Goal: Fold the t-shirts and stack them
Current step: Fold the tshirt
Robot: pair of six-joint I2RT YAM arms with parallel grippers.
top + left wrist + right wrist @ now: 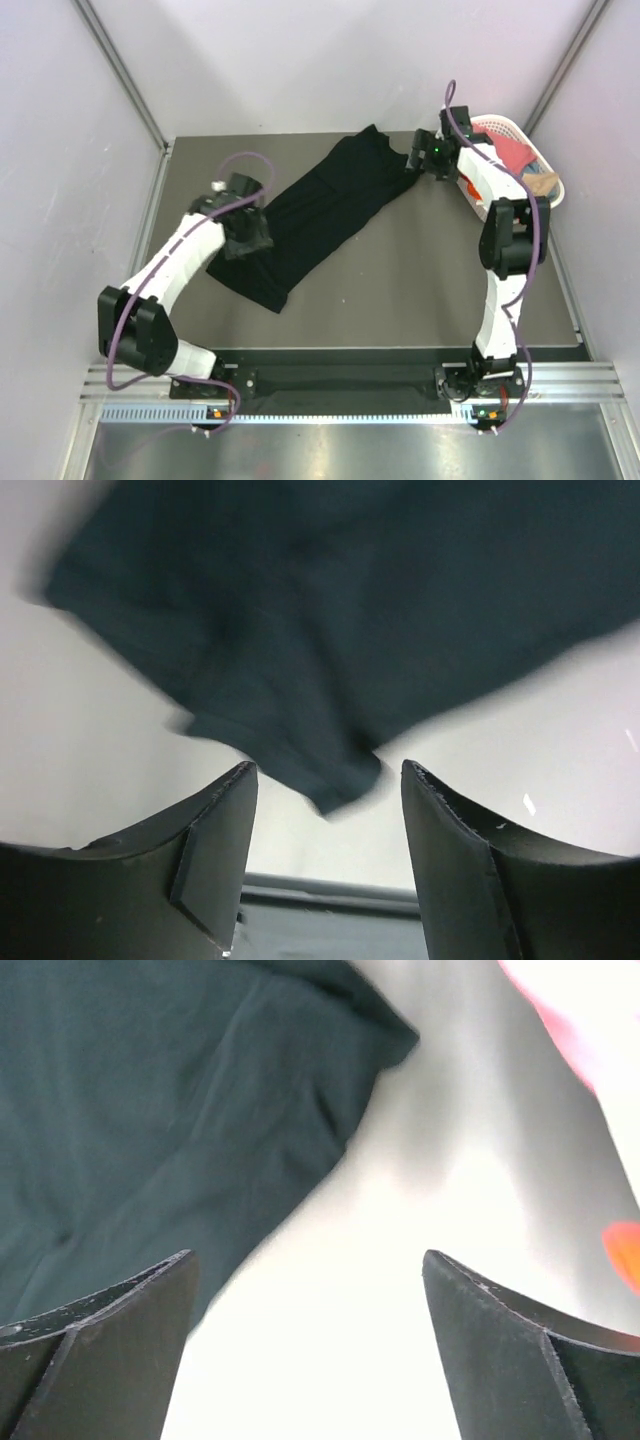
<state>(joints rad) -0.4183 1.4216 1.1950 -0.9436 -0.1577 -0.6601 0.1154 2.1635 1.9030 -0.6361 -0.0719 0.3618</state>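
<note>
A large black t-shirt (320, 210) lies stretched diagonally across the dark table, partly folded lengthwise. My left gripper (248, 238) hovers over its lower-left end. In the left wrist view the left gripper (328, 772) stands open, and a blurred corner of the black t-shirt (340, 680) lies on the table well below the fingertips, outside the grip. My right gripper (420, 160) is at the shirt's upper-right end. In the right wrist view the right gripper (308, 1258) is wide open and holds nothing, with the black t-shirt (150, 1110) to its left. Pink (510, 150) and beige (541, 183) t-shirts lie in the basket.
A white slatted basket (505, 122) stands at the table's back right corner, right behind the right arm. Blurred pink cloth (560, 1020) and orange cloth (625, 1250) show at the right edge of the right wrist view. Walls close in the table on the left, back and right.
</note>
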